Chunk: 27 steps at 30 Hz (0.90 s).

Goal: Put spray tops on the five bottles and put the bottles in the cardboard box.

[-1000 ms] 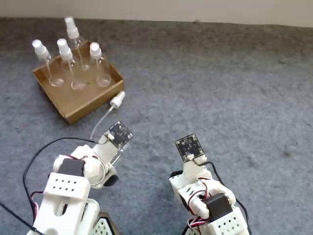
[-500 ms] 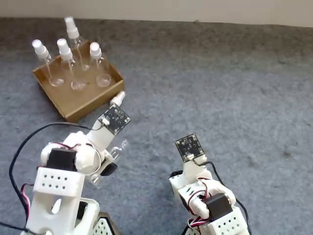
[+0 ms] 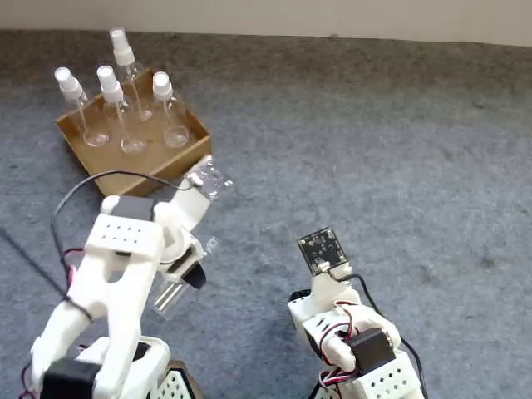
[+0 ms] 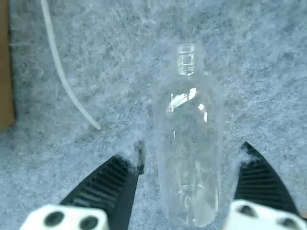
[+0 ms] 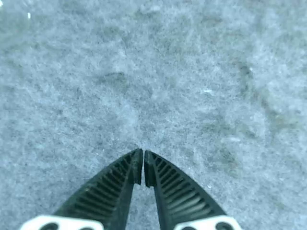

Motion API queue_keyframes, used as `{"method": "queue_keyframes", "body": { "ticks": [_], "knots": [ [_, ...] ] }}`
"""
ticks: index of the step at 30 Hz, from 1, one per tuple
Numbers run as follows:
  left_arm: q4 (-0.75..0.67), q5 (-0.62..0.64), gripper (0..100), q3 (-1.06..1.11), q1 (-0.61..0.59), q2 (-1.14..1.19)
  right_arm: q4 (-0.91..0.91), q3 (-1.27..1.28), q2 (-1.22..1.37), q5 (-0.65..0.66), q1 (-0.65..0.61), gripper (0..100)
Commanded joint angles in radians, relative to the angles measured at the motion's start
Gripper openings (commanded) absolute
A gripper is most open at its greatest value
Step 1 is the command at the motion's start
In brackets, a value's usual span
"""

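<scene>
Since the earlier pictures the left arm (image 3: 125, 249) has stretched forward toward the cardboard box (image 3: 158, 181), while the right arm (image 3: 341, 324) has not moved. Grey carpet (image 3: 374, 150) covers the table. Four bottles (image 3: 120, 125) with spray tops (image 3: 65, 79) stand in the box. The left gripper (image 4: 192, 146) is wide open, one finger on each side of the fifth bottle (image 4: 189, 105), which lies uncapped on the carpet near the box. The right gripper (image 5: 143, 160) is closed and empty, above the carpet. A thin white tube (image 4: 60, 72) lies beside the fifth bottle.
</scene>
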Motion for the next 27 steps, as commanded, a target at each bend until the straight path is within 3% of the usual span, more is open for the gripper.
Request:
{"method": "queue_keyframes", "body": {
  "ticks": [1,18,24,27],
  "knots": [
    [-0.058,0.011,27,-0.056,0.073,0.068,0.002,0.140,-0.013,0.011,0.013,0.9],
    [-0.172,0.005,26,-0.051,0.085,0.306,0.002,0.140,-0.013,0.011,0.013,0.9],
    [-0.169,0.005,11,-0.051,0.085,0.312,0.002,0.140,-0.013,0.011,0.013,0.9],
    [-0.167,0.005,12,-0.051,0.085,0.308,0.002,0.140,-0.013,0.011,0.013,0.9]
  ]
}}
